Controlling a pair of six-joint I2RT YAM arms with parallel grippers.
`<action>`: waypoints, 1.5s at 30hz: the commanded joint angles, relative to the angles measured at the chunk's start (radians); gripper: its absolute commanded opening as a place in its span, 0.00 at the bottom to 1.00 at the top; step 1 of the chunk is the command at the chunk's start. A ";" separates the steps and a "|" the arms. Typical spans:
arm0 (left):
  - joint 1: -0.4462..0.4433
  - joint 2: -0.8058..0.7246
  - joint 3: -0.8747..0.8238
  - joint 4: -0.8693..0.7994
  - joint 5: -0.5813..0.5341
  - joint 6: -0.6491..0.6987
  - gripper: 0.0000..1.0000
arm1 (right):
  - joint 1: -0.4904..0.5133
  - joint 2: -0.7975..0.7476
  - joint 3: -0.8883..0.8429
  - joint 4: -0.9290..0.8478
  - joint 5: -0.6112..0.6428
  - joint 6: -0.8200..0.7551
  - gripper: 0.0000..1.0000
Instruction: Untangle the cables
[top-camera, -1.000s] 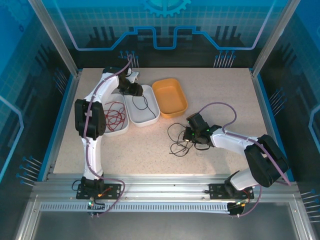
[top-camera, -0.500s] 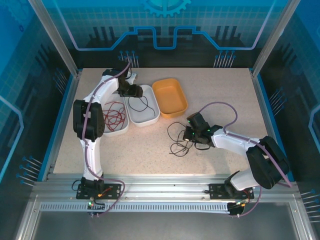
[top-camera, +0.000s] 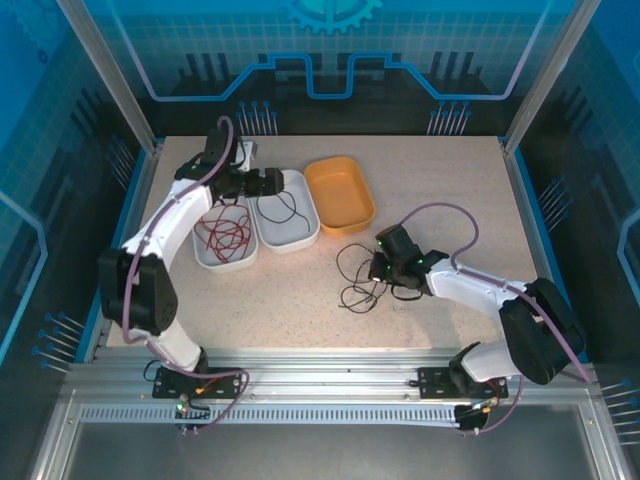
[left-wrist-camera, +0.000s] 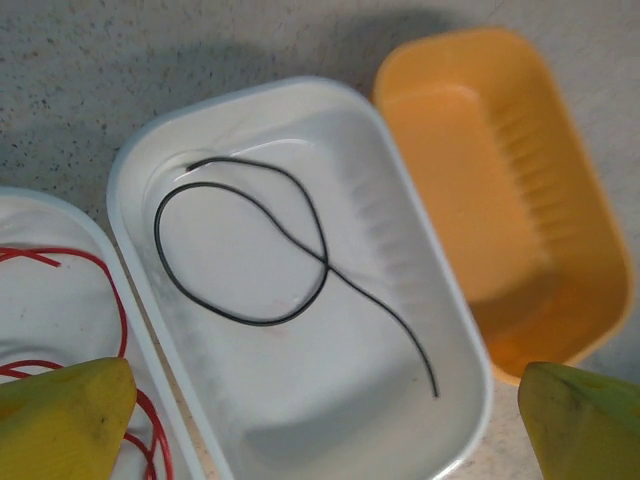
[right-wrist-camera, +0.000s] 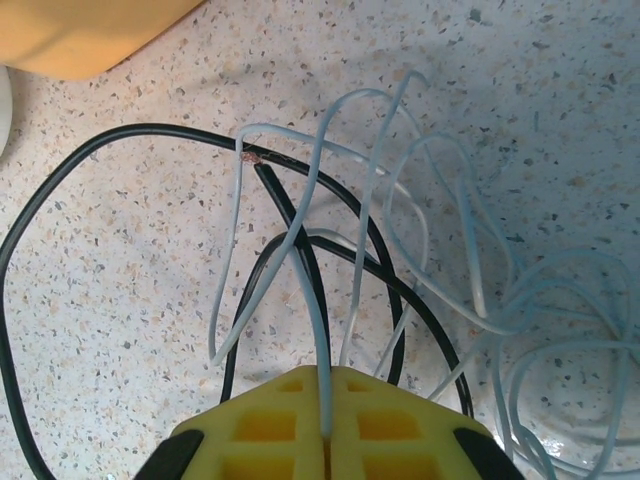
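A tangle of black and whitish cables (top-camera: 362, 272) lies on the table right of centre. My right gripper (top-camera: 385, 268) sits at its right edge, shut on a whitish cable (right-wrist-camera: 310, 300) that runs up from between the yellow fingers (right-wrist-camera: 260, 430) over black loops (right-wrist-camera: 330, 235). A single black cable (left-wrist-camera: 270, 255) lies looped in the middle white tray (top-camera: 310, 222). Red cables (top-camera: 226, 232) lie in the left white tray (top-camera: 206, 258). My left gripper (top-camera: 268, 182) hovers over the middle tray, open and holding nothing, its yellow fingertips (left-wrist-camera: 60, 420) spread wide.
An orange tray (top-camera: 340, 193) stands behind the tangle, right of the white trays; it holds nothing. The purple-grey hose of the right arm (top-camera: 445, 215) arcs over the table. Blue walls and an aluminium frame ring the tabletop.
The left arm has swung its elbow out to the left and the gripper has drawn back a little over the middle tray. The right gripper has stayed at the tangle.
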 joint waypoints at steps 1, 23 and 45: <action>-0.013 -0.099 -0.128 0.140 0.028 -0.105 0.99 | 0.017 -0.036 -0.013 -0.026 0.034 -0.004 0.09; -0.403 -0.376 -0.634 0.409 -0.185 -0.330 0.99 | 0.055 -0.143 0.022 -0.184 0.113 -0.033 0.20; -0.427 -0.536 -0.881 0.527 -0.422 -0.548 0.99 | 0.307 0.473 0.629 -0.530 0.115 -0.359 0.28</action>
